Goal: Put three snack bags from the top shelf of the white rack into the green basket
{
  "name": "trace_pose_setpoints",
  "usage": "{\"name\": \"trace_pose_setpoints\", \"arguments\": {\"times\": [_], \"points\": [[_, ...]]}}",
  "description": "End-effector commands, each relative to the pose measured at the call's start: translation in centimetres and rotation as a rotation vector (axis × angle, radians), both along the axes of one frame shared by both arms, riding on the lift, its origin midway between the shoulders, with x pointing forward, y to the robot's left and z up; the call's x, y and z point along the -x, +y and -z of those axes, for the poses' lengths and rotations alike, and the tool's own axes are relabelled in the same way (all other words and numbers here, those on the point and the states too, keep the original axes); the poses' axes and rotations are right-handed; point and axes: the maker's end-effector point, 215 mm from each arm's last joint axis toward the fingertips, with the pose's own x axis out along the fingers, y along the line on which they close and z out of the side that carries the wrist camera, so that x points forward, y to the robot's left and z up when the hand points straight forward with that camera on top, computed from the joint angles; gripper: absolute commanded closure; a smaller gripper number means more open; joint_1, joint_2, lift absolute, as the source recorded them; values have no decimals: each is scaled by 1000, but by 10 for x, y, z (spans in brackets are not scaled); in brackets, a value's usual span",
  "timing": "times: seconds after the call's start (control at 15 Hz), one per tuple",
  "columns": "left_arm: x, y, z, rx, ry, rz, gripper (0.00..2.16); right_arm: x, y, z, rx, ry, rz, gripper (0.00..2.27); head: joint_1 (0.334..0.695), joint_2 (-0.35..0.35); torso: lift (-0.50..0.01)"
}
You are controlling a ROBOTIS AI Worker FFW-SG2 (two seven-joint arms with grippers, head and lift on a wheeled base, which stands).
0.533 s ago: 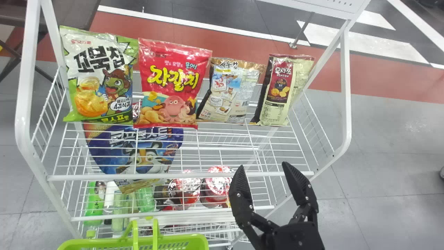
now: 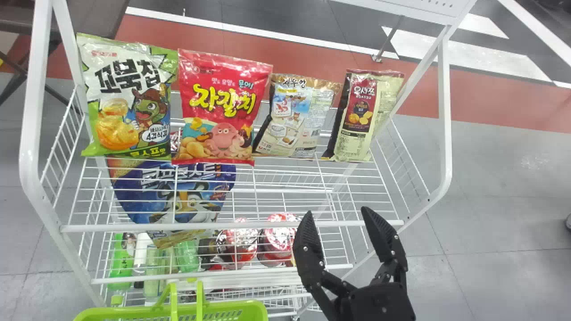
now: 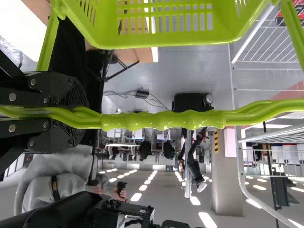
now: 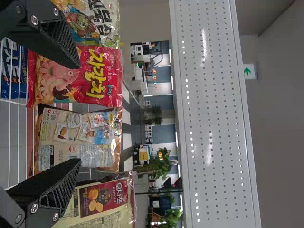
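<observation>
Four snack bags stand upright in a row along the back of the top shelf of the white rack. From left to right they are the green-and-white bag, the red bag, the beige bag and the cream bag, which has a maroon panel down its front. The red bag is close beside the green-and-white one, and the beige bag is just beside the red; a gap shows between the beige and cream bags.

The right gripper is before the right part of the shelf's front bar, its fingers spread wide with nothing between them, near the rack and apart from every bag. In the right wrist view, the beige bag shows beyond the gap between the fingers.

The green basket is in front of the rack at the lower left of the head view, its handles raised. The left gripper has its fingers closed around these handles.

Below the top shelf, seen through the wires, are a blue bag, two red-and-white cups side by side, and a green bottle farther left.
</observation>
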Motion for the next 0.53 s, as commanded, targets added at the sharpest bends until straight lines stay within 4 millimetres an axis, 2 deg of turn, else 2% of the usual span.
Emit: {"name": "trace_pose_setpoints", "arguments": {"times": [0.0, 0.2, 0.33, 0.47], "points": [[0, 0, 0, 0, -1, 1, 2148, -2, 0, 2, 2, 5, -1, 117, 695, -350, 0], [0, 2, -3, 9, -4, 4, 2148, -20, 7, 23, 14, 65, -14, 117, 695, -350, 0], [-1, 3, -4, 8, -7, 7, 2148, -39, 25, 29, 12, 103, -52, 117, 695, -350, 0], [-3, 3, -4, 4, -12, 9, 2148, -75, 55, 41, 14, 173, -111, 117, 695, -350, 0]]}}
